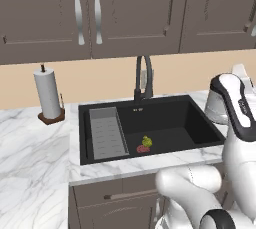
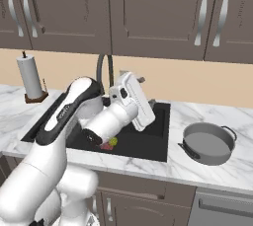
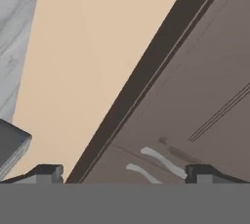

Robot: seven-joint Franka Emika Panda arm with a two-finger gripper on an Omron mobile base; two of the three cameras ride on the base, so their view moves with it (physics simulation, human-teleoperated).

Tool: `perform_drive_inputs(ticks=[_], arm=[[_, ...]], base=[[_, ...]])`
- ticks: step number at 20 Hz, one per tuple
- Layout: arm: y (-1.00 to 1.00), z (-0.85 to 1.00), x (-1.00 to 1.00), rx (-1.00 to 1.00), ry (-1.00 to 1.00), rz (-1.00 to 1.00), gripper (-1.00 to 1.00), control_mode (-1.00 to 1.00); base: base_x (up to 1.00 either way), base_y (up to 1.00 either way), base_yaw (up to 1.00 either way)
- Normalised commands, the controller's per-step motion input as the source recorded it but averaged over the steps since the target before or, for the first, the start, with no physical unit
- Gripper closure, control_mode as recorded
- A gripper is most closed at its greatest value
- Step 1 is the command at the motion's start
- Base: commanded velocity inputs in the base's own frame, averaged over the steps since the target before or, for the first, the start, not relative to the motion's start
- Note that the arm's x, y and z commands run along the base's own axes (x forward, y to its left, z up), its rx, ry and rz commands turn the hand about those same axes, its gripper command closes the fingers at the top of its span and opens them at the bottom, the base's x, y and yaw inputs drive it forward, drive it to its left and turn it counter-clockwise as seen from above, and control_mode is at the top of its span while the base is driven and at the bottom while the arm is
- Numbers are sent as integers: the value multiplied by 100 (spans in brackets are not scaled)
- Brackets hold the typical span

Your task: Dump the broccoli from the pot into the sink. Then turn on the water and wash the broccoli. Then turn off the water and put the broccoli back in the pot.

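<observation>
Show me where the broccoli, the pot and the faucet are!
broccoli (image 1: 146, 141): left base view, middle of the floret on the sink floor.
pot (image 2: 207, 143): right base view, its bare grey inside, on the counter.
faucet (image 1: 143, 75): left base view, on its dark arched neck.

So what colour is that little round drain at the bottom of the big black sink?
Red. The flat round drain shows best in the left base view, beside the lumpy yellow-green broccoli.

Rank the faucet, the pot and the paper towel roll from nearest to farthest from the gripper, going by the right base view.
From the gripper:
1. Faucet, just left, by the back wall.
2. Pot, on the right counter; possibly level with the faucet, too close to call.
3. Paper towel roll, far left.
</observation>
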Motion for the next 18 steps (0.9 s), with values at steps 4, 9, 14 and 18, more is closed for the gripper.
perform_drive_inputs(ticks=[4, 9, 14, 18], arm=[[-10, 41, -49, -33, 38, 3, -100, -100], [-3, 51, -63, -28, 43, 4, -100, -100], [0, 51, -65, -26, 53, 5, -100, -100], [0, 14, -59, -23, 68, 8, -100, -100]], base=[[0, 0, 0], [0, 0, 0], [0, 0, 0], [0, 0, 0]])
